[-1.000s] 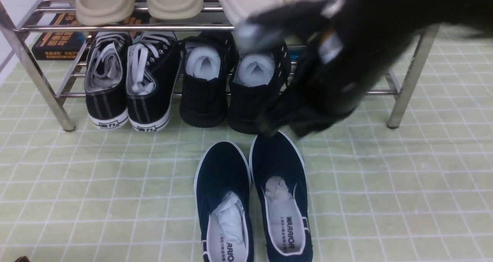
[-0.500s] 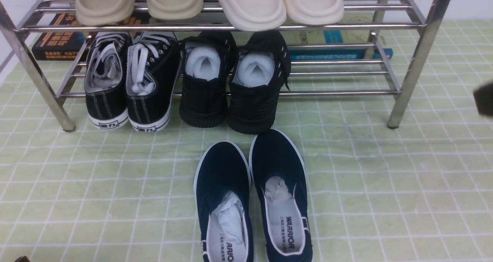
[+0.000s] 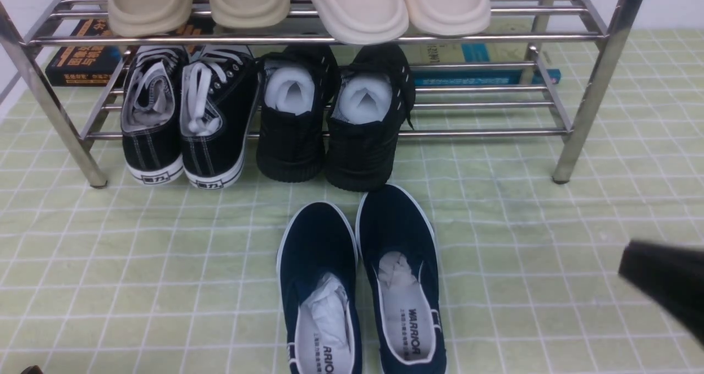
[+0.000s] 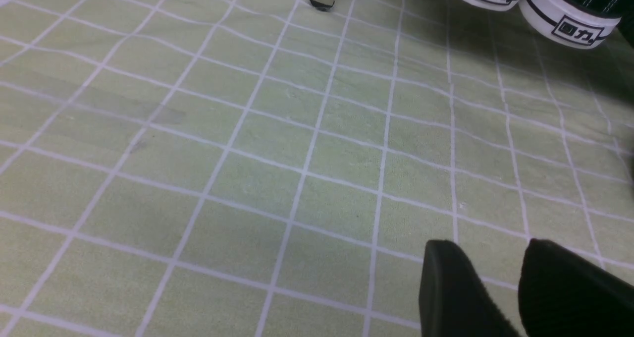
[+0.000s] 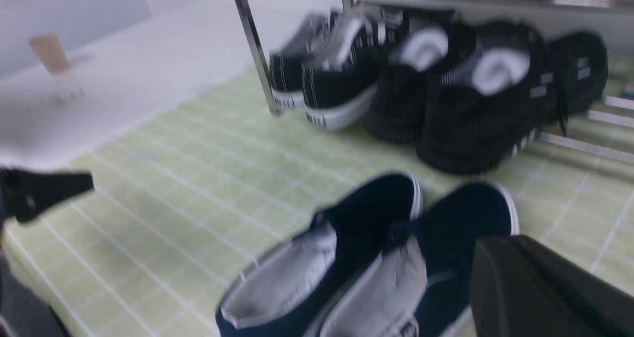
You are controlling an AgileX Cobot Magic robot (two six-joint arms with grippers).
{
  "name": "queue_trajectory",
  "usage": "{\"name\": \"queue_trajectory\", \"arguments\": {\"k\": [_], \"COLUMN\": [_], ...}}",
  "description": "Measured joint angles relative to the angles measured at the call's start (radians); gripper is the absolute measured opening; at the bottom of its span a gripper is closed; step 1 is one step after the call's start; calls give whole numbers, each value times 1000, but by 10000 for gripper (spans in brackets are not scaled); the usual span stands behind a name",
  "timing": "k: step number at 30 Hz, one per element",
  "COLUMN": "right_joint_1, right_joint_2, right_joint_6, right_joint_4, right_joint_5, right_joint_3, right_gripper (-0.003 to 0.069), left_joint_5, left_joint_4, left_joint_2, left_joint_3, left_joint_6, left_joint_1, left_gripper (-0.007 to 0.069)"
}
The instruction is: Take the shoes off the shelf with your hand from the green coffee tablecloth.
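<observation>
The navy slip-ons (image 3: 319, 242) are laid together on the green tablecloth (image 3: 165, 286) before the shelf (image 3: 591, 104), probably for easy access, while the right tool (image 5: 498, 245) is pressed together and the left tool (image 4: 492, 245) slightly spread.

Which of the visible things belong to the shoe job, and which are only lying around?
For the job:
- navy slip-ons
- steel rack
- green checked cloth

Only around:
- white-laced sneakers
- all-black shoes
- beige clogs
- books
</observation>
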Motion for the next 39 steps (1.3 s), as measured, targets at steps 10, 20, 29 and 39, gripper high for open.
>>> {"name": "queue_trajectory", "arguments": {"k": [10,20,29,39], "right_joint_1": [0,-81,-581,-852], "right_joint_2": [0,-87,-393,-536], "right_joint_6": [1,-384,-533,-453], "right_joint_4": [0,244,325,279], "right_joint_5": [-17,-37,91,238], "right_joint_3": [57,122,313,408], "right_gripper": [0,5,13,23], "left_joint_5": [-1,-1,-1,-1], "left_joint_4": [0,0,0,0], "left_joint_2": [0,0,0,0], "left_joint_3": [0,0,0,0], "left_joint_6": [0,0,0,0], "left_joint_1": [0,0,0,0], "left_gripper": [242,242,242,242]}}
